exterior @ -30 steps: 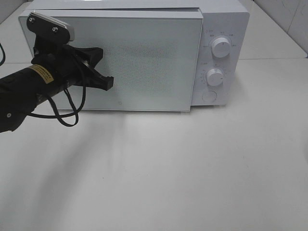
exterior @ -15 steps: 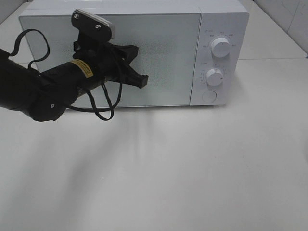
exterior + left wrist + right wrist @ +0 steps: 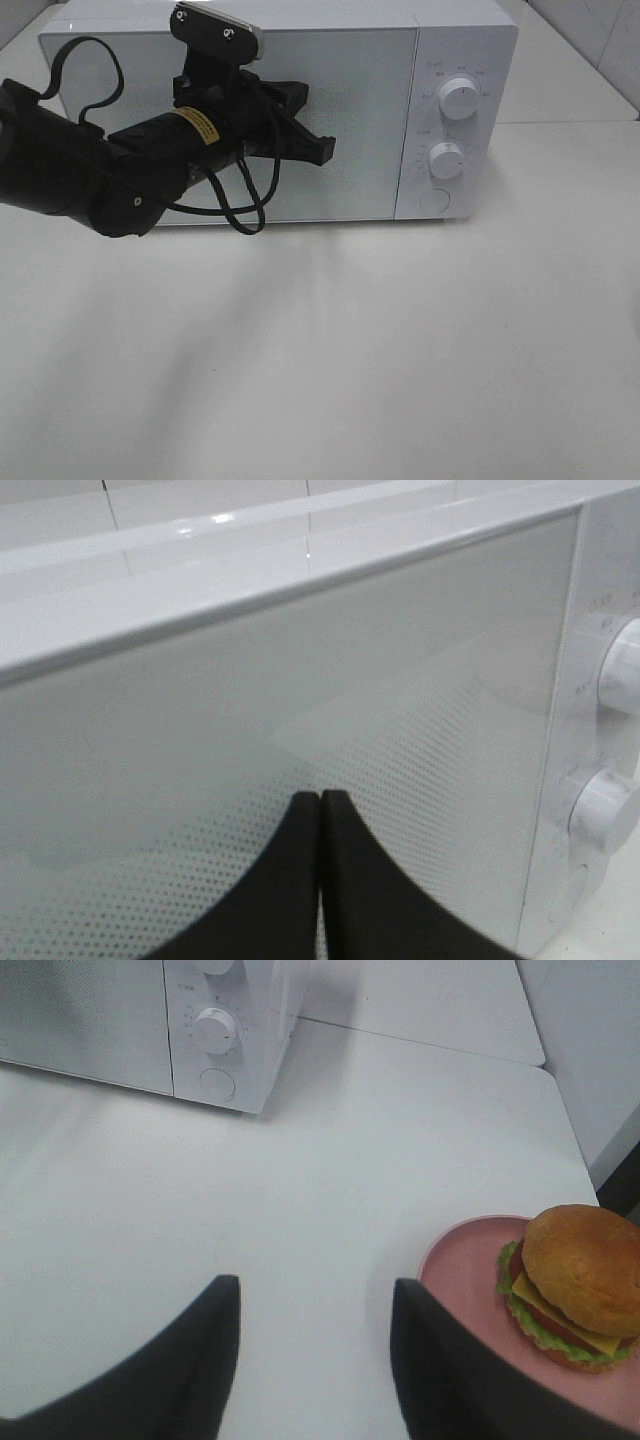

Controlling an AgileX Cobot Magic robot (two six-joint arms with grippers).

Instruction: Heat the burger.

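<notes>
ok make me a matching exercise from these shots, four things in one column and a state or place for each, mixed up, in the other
Things:
1. left gripper
2. right gripper
3. burger
4. microwave door

States or places:
A. sits on the pink plate
B. jaws apart, nothing between them
C. closed flush against the oven front
D. jaws pressed together, empty

Pairs: 1-D, 2-B, 3-A, 4-C

- Looks like a mock kitchen on a lab bench: a white microwave (image 3: 280, 110) stands on a plain white table (image 3: 400, 350).
- Pale tiled wall (image 3: 150, 500) runs behind.
</notes>
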